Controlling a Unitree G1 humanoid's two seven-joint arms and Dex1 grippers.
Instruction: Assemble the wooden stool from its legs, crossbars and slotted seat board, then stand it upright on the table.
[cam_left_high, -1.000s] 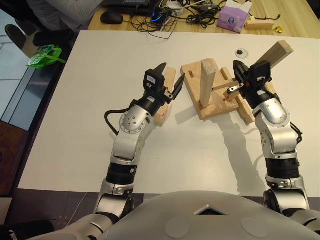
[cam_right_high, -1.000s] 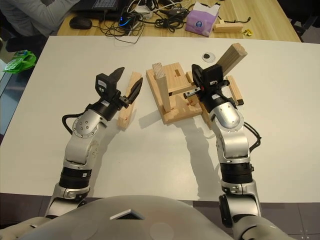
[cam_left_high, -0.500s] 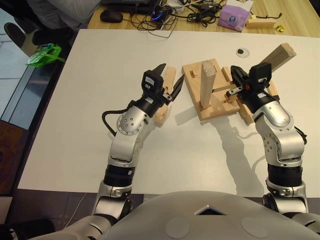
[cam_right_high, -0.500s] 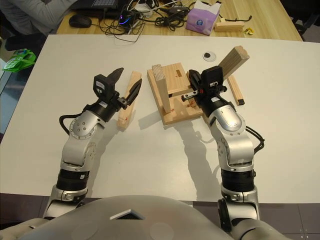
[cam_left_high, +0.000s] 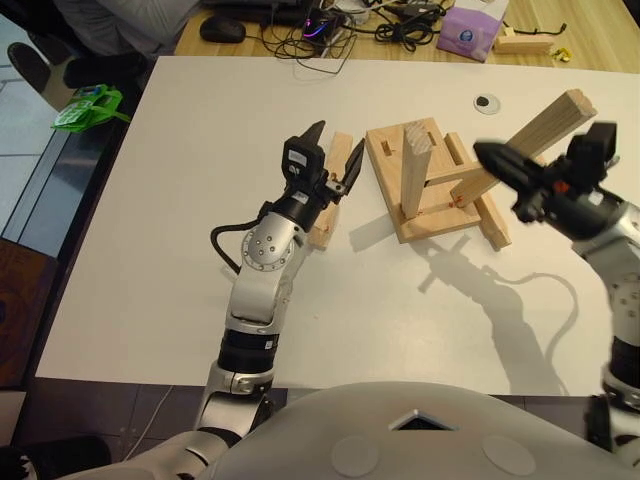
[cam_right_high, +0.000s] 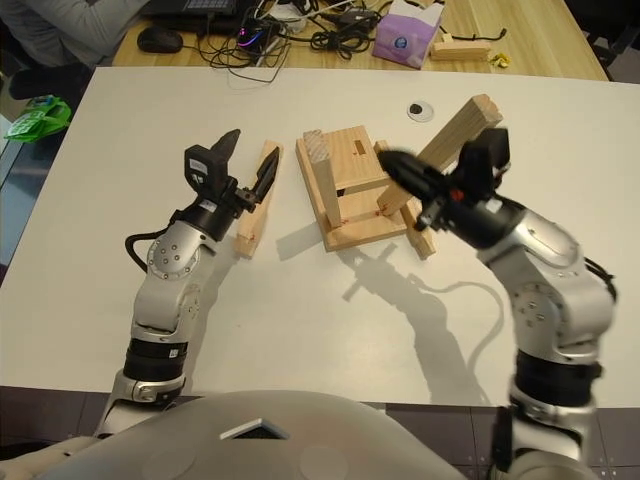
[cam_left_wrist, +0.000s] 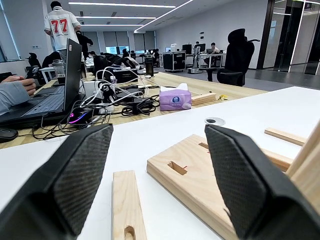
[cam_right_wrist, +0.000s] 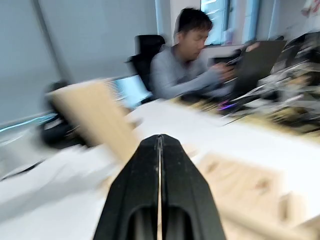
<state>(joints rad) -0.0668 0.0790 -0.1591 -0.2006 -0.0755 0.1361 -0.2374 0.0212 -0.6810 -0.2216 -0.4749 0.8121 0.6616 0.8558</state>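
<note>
My left gripper (cam_left_high: 336, 143) hangs just left of the seat board (cam_left_high: 388, 182), fingers spread wide, pointing away from me. My right gripper (cam_left_high: 484, 152) is raised at the board's right side, fingers pressed together, empty, pointing across it.

L gripper (cam_right_high: 252, 150) by leg (cam_right_high: 249, 228), R gripper (cam_right_high: 392, 163) near seat board (cam_right_high: 356, 226)

Bright overhead light throws soft shadows across the table (cam_left_high: 150, 280).

leg (cam_left_high: 320, 233) left of board (cam_left_high: 388, 185), seemingly apart
</note>
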